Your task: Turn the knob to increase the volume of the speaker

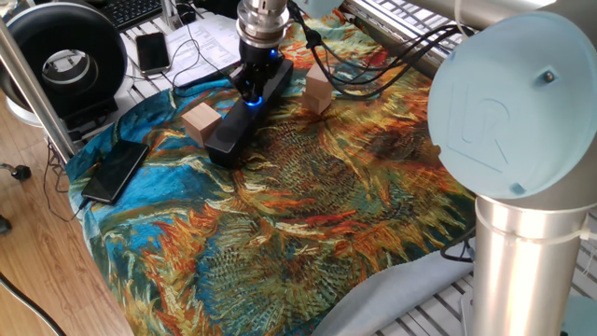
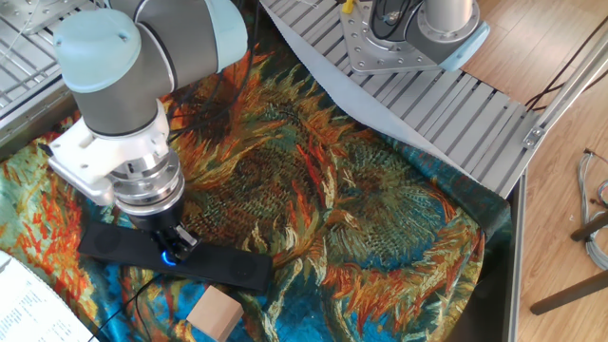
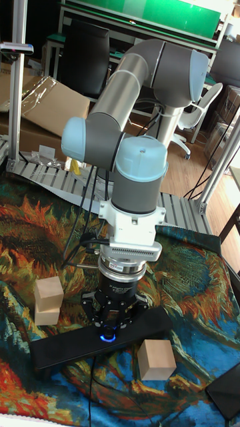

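Note:
The speaker is a long black bar lying diagonally on the sunflower-patterned cloth, also seen in the other fixed view and the tall view. Its knob glows blue at mid-length, and the glow also shows from the other side and from the front. My gripper points straight down onto the knob, fingers closed around it. The fingers hide most of the dial, so only the blue ring shows.
Three pale wooden blocks flank the speaker. A flat black phone lies at the cloth's left edge, with another phone and a big round black fan behind. Cables trail at the back.

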`<action>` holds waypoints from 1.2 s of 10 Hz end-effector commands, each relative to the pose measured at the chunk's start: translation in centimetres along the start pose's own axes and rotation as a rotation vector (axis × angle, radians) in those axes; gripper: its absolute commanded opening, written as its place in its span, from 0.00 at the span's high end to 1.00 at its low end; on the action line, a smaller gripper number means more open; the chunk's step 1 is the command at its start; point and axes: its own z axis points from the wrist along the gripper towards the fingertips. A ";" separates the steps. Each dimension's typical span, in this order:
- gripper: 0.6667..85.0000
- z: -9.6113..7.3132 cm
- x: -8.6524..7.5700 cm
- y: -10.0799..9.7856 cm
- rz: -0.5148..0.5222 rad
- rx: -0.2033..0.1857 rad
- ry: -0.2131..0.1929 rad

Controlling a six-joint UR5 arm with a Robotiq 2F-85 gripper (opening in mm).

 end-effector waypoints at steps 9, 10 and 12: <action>0.46 -1.9 -0.7 -0.2 -0.196 0.014 0.015; 0.47 -2.6 -0.5 -0.2 -0.211 0.020 0.029; 0.61 -3.8 -0.4 -0.4 -0.229 0.038 0.045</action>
